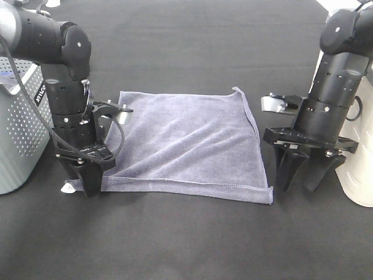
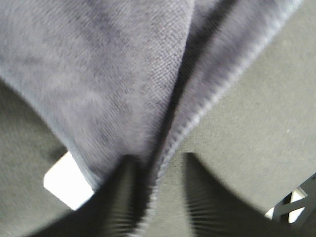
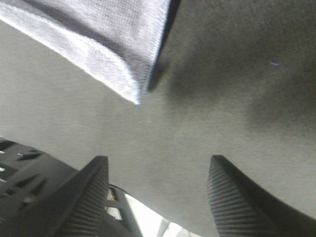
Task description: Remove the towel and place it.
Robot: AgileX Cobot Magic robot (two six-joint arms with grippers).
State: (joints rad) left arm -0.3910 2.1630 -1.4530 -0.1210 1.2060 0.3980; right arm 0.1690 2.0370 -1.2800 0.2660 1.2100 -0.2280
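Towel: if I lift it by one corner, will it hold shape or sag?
Likely floppy: the towel lies in soft wrinkles and bunches up inside the left pincer. Raised by that corner alone, it would probably drape and drag across the table; the right pincer stands open beside the other near corner. It looks light, and its textured weave should resist slipping.

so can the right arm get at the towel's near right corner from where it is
Probably yes. The right gripper hangs open just beside that corner of the towel, and only bare table lies between them; nothing else stands in the way.
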